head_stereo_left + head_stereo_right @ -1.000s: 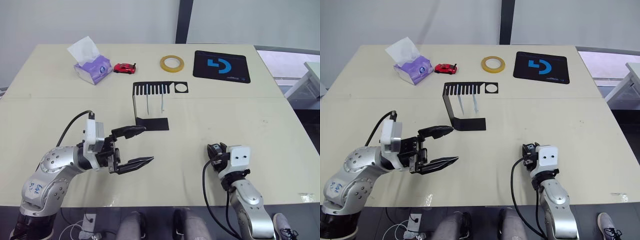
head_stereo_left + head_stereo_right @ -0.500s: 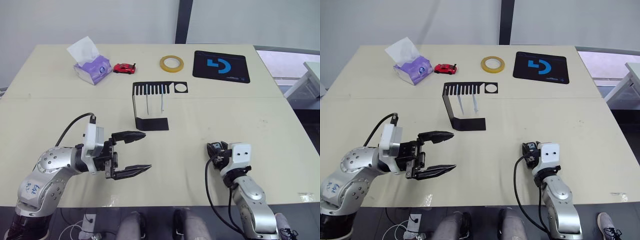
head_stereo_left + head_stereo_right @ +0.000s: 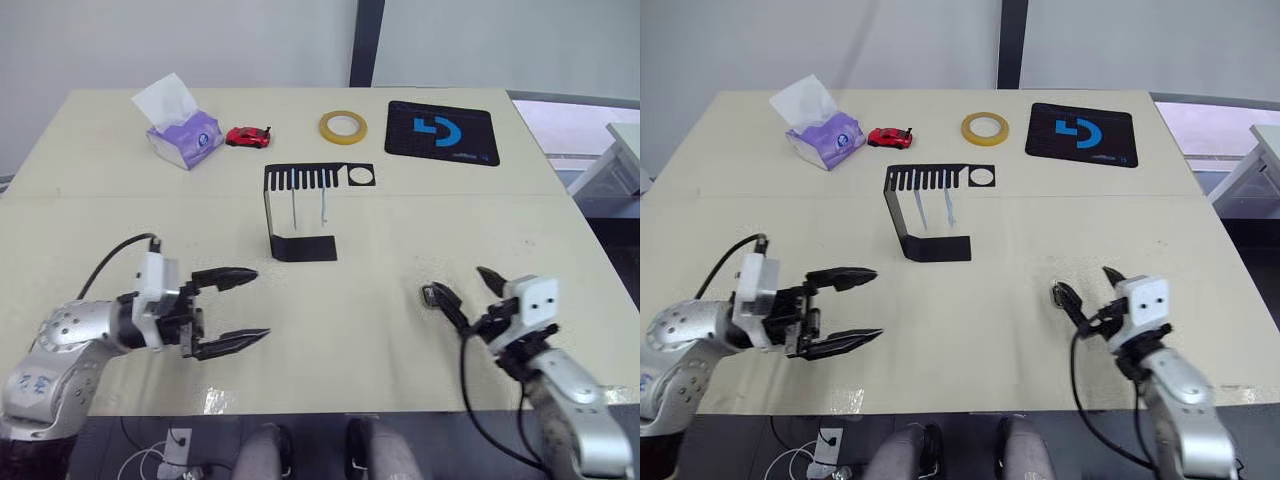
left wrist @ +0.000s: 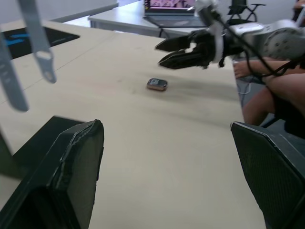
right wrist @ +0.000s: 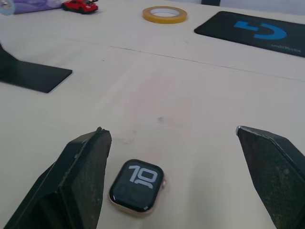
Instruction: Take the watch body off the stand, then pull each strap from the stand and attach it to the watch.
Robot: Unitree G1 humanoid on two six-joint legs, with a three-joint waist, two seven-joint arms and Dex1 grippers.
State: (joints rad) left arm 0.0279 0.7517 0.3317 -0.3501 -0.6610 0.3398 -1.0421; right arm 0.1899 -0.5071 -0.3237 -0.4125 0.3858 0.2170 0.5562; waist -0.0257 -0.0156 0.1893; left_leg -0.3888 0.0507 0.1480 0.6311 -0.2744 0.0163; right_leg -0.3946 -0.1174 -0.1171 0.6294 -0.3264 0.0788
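**Q:** what's on the tabletop [image 3: 120,215] right now, left to right?

**A:** Far left at the back I've got a tissue box [image 3: 183,132], then a little red toy car [image 3: 248,136] just beside it. My left end effector [image 3: 246,305] hangs fairly high over the near-left part with its fingers spread wide, nothing in them. Mid-table is the stand [image 3: 305,210], with both straps [image 3: 324,204] hanging from its comb slots. Behind it there's a yellow tape ring [image 3: 343,126], and further right a black mat with blue logo [image 3: 443,132].

**Q:** and the watch?

**A:** The watch body [image 5: 137,185] lies flat on the tabletop, screen up, near-right, well apart from the stand. My right end effector [image 3: 461,288] sits above and just to the right of it with fingers apart, not touching. Bare tabletop between it and the stand.
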